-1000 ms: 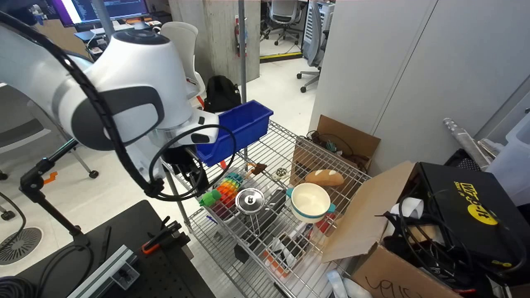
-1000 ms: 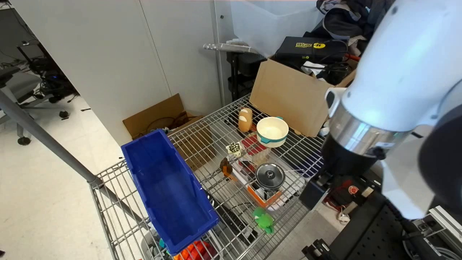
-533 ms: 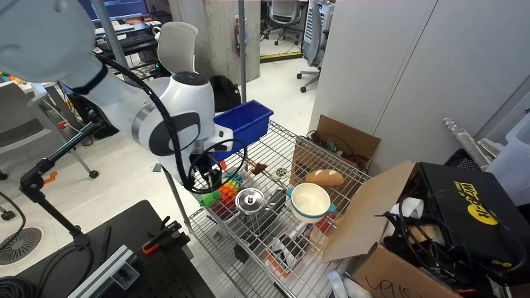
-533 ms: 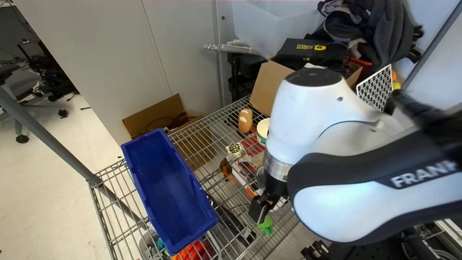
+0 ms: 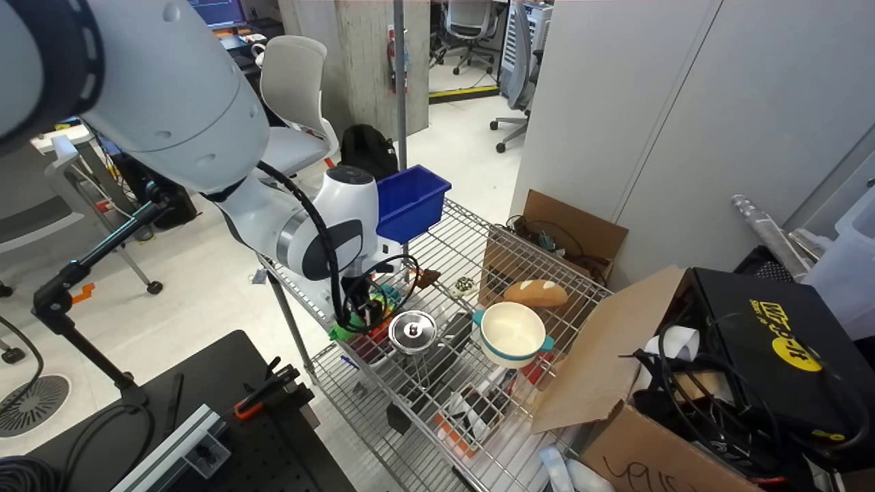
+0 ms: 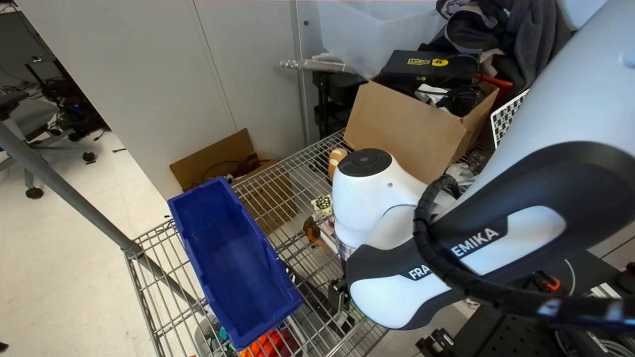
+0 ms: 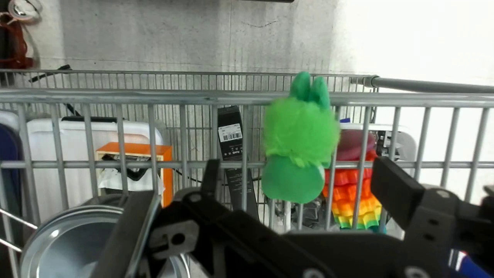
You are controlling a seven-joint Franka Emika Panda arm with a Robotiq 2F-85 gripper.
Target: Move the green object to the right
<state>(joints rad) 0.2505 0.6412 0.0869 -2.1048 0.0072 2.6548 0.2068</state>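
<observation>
Lowered since a second ago, the claw (image 7: 283, 177) has its jaws apart, seemingly to straddle the green toy (image 7: 299, 141), which lies on the wire rack near the silver pot (image 5: 412, 331).

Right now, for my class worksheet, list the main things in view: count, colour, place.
wire rack: 1, grey, in every view
green toy: 1, bright green, at the rack's edge
lidded pan: 1, silver, on the rack
bread: 1, brown, on the rack
bowl: 1, cream and teal, beside the bread
spotted toy: 1, cream and dark, on the rack
small item: 1, brown-orange, near the spotted toy
rainbow pleated item: 1, multicoloured, seen through the rack
bin: 1, blue, at the rack's end
cardboard boxes: at least 2, brown, by the rack
robot arm: 1, white and black, above the rack
gripper: 1, black, jaws apart, by the green toy
</observation>
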